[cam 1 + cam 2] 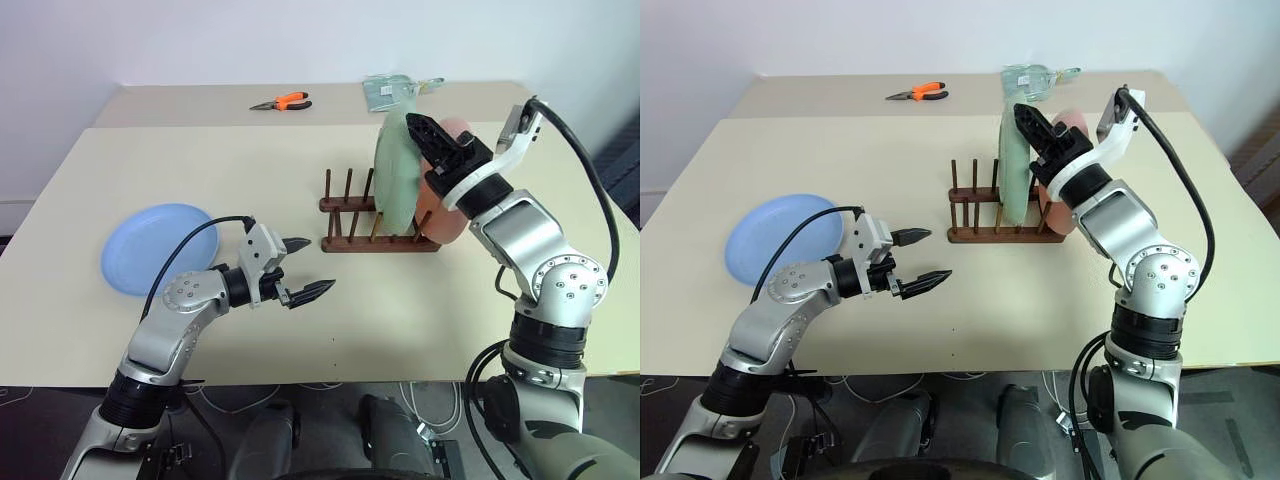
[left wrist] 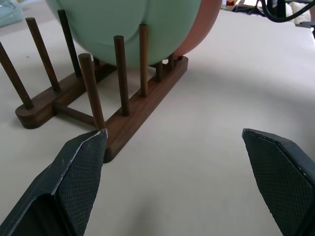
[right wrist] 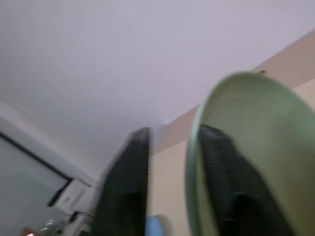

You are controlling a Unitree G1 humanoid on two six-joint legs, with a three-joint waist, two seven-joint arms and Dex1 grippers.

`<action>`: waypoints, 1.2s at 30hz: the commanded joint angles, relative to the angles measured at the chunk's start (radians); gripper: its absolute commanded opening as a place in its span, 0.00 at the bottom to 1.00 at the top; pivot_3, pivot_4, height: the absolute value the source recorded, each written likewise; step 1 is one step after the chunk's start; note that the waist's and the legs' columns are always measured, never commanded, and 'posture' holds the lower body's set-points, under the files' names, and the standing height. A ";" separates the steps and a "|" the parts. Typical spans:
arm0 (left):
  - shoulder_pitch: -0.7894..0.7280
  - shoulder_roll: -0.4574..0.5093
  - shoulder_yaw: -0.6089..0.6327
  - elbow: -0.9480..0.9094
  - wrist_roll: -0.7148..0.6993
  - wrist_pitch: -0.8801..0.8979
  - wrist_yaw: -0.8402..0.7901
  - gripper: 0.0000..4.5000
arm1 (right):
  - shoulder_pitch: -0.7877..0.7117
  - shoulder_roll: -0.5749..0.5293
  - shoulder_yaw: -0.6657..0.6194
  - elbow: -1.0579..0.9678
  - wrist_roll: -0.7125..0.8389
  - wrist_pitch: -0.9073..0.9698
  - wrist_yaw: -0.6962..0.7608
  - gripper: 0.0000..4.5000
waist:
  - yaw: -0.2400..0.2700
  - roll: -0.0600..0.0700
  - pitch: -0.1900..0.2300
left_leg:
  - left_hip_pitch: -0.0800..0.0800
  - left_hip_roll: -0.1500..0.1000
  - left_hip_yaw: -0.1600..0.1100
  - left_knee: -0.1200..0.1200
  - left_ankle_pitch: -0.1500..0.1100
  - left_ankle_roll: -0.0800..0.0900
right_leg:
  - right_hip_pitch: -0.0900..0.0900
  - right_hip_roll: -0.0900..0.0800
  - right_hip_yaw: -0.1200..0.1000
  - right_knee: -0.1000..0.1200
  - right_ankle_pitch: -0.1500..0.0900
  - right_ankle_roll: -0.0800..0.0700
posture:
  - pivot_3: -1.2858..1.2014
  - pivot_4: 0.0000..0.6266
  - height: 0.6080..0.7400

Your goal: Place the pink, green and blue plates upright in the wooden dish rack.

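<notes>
The green plate stands upright between the pegs of the wooden dish rack. Right behind it, on its right side, the pink plate stands in the rack too. My right gripper is at the green plate's top edge. In the right wrist view its fingers straddle the rim with a gap, so it is open. The blue plate lies flat on the table at the left. My left gripper hovers wide open and empty, between the blue plate and the rack's free end.
Orange-handled pliers and a clear plastic packet lie at the back of the table. The rack's left pegs stand free. Bare tabletop stretches in front of the rack to the near edge.
</notes>
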 commanded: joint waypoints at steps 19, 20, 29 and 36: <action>-0.215 -0.194 0.784 0.157 0.117 0.345 1.101 1.00 | -0.040 -0.315 0.380 -0.203 -0.755 -0.242 0.798 0.98 | -0.001 -0.011 0.000 | 0.000 -0.001 -0.003 0.001 0.000 -0.001 | 0.001 -0.001 -0.002 0.000 0.000 0.009 | 0.52 0.24 1.00; -0.214 -0.211 0.803 0.141 0.097 0.374 1.109 1.00 | -0.038 -0.306 0.381 -0.203 -0.763 -0.241 0.806 0.98 | 0.005 -0.011 0.000 | 0.000 -0.001 -0.003 0.001 0.000 -0.001 | 0.001 -0.001 -0.002 0.000 0.000 0.009 | 0.52 0.24 1.00; -0.205 -0.427 1.037 0.028 -0.146 0.572 1.225 0.61 | -0.021 -0.242 0.391 -0.177 -0.840 -0.256 0.856 1.00 | 0.011 -0.013 -0.001 | 0.001 -0.001 -0.003 0.001 0.000 -0.002 | 0.001 -0.001 -0.003 0.001 0.002 0.006 | 0.52 0.24 1.00; -0.211 -0.366 0.797 -0.041 -0.160 0.440 1.006 0.01 | -0.005 -0.243 0.417 -0.190 -0.916 -0.254 0.872 1.00 | 0.013 -0.016 0.000 | 0.000 -0.001 -0.003 0.001 0.001 -0.004 | 0.002 0.000 -0.003 0.000 0.002 0.005 | 0.52 0.24 1.00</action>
